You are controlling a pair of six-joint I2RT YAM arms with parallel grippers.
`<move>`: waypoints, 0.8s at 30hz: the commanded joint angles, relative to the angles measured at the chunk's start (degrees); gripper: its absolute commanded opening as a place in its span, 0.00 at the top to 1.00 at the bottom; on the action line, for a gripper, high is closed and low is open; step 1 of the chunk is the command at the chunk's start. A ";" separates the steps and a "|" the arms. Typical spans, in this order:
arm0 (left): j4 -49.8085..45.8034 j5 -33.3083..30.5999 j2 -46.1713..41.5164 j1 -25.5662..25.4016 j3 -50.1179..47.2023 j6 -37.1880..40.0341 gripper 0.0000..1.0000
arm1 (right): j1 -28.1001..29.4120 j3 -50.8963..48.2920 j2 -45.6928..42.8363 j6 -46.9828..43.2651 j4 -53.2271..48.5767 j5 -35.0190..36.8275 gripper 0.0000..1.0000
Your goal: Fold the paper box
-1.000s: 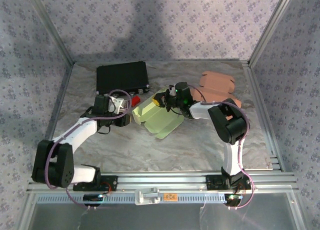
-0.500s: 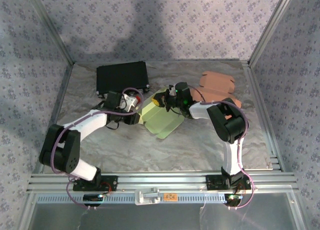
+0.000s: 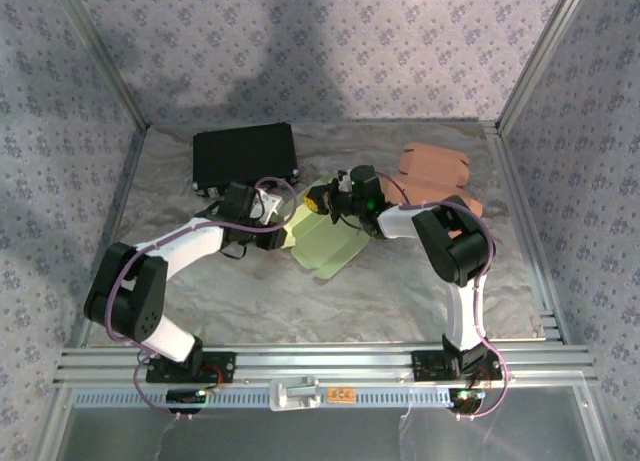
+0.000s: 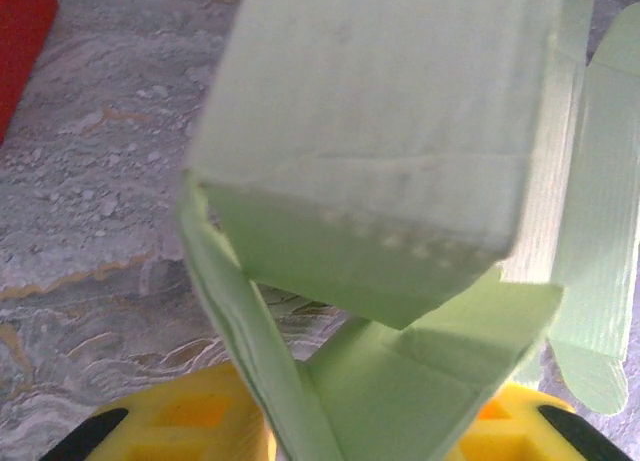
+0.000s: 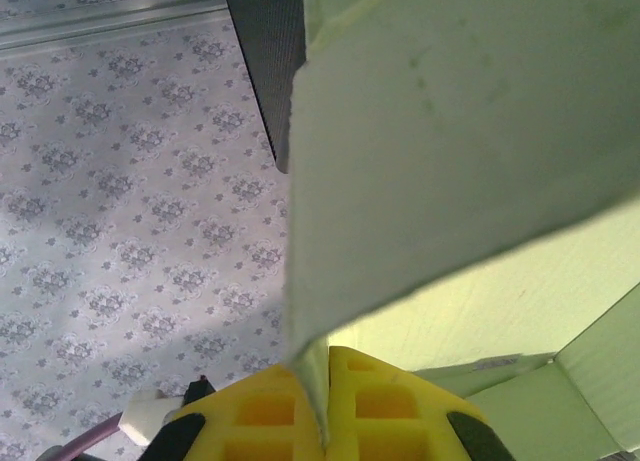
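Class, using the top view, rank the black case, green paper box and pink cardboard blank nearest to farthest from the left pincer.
1. green paper box, right at it, centre.
2. black case, behind it, back left.
3. pink cardboard blank, back right.

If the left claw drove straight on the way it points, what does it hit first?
The green paper box. Its flaps stand between the left claw's fingers, and the box wall lies right ahead, seemingly very close.

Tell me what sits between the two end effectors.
The green paper box: in the top external view it spans the stretch between the left end effector and the right end effector.
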 commanded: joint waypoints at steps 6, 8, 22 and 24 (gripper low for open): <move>2.88 -5.98 1.40 -1.99 2.07 -4.37 0.67 | 0.96 -0.51 1.06 2.24 1.23 0.44 1.00; 3.22 -7.19 1.79 -2.26 2.39 -5.79 0.67 | 1.22 -1.06 1.04 2.38 1.96 0.86 1.00; 1.60 -18.10 4.32 -5.50 4.48 -13.55 0.67 | 2.68 -5.65 0.69 4.76 8.61 4.93 1.00; 1.69 -19.39 4.65 -6.08 4.75 -14.84 0.68 | 2.85 -5.98 0.69 5.21 8.97 5.48 1.00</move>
